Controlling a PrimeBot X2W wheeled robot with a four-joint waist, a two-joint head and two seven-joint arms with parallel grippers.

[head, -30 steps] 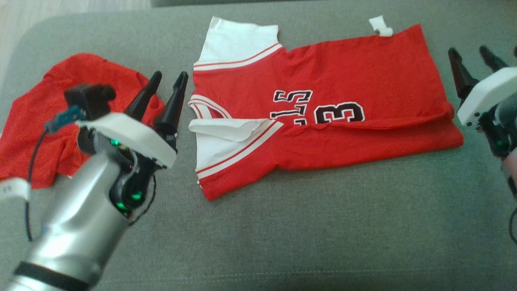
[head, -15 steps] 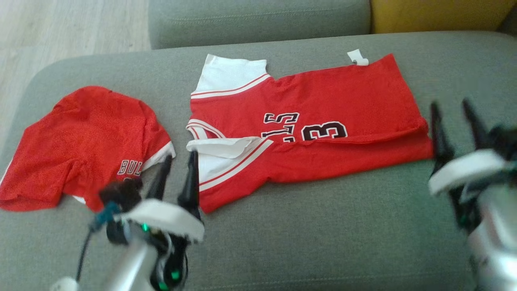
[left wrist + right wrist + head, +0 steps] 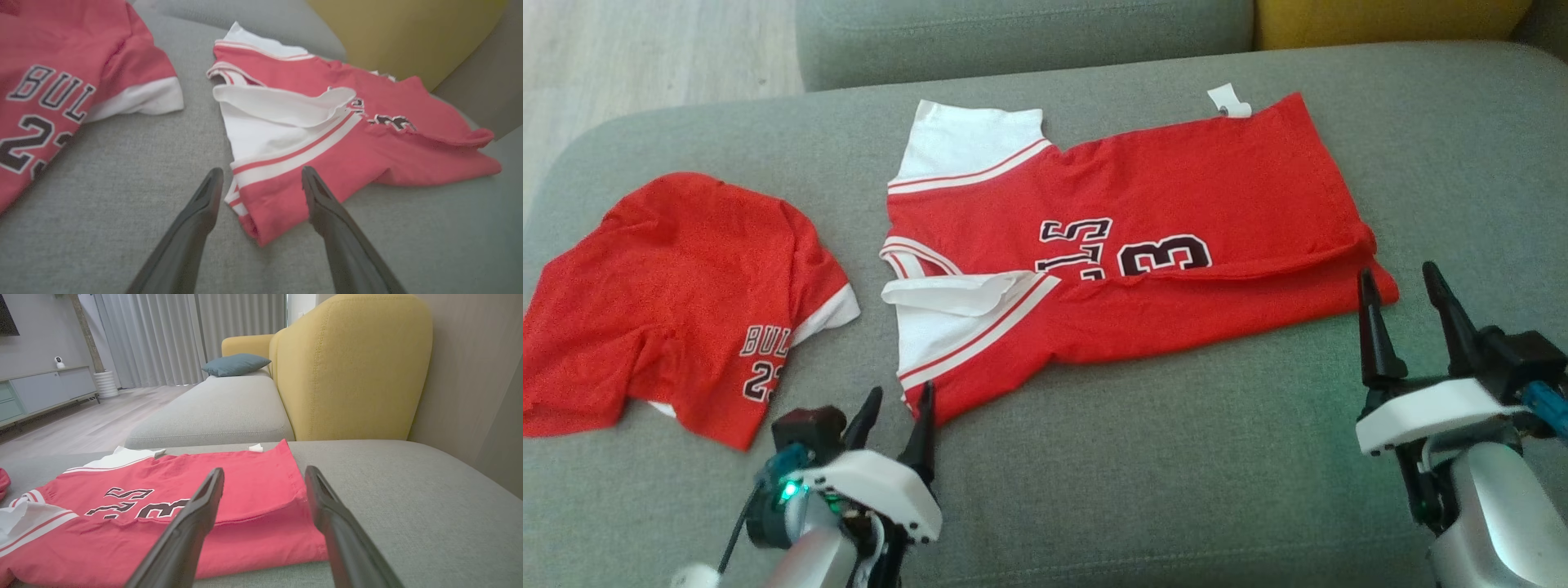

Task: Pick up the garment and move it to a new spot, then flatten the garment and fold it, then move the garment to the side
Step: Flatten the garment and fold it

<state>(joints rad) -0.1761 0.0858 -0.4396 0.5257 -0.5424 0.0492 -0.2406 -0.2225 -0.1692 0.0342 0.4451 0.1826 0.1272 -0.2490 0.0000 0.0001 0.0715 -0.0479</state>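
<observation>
The garment (image 3: pixel 1192 188) is a red jersey with white sleeves and black numbers. It lies across the middle of the grey sofa seat (image 3: pixel 1176 457), with its near long edge folded over. My left gripper (image 3: pixel 901 389) is open just short of the jersey's near left corner, and the left wrist view shows that corner of the garment (image 3: pixel 367 151) between and beyond the left gripper (image 3: pixel 262 170) fingers. My right gripper (image 3: pixel 1396 271) is open at the near right hem corner. In the right wrist view the garment (image 3: pixel 143 473) lies ahead of the right gripper (image 3: pixel 264 470). Neither gripper holds anything.
A second red garment (image 3: pixel 678 269) with white-edged black lettering lies crumpled at the seat's left end, also seen in the left wrist view (image 3: pixel 49 49). A yellow backrest (image 3: pixel 351 371) stands behind, beside another grey cushion (image 3: pixel 1021 37). Wooden floor (image 3: pixel 645 49) lies past the left edge.
Both grippers have drawn back from beside the jersey's ends toward the seat's near side. The head view has shifted too. The jersey lies as before.
</observation>
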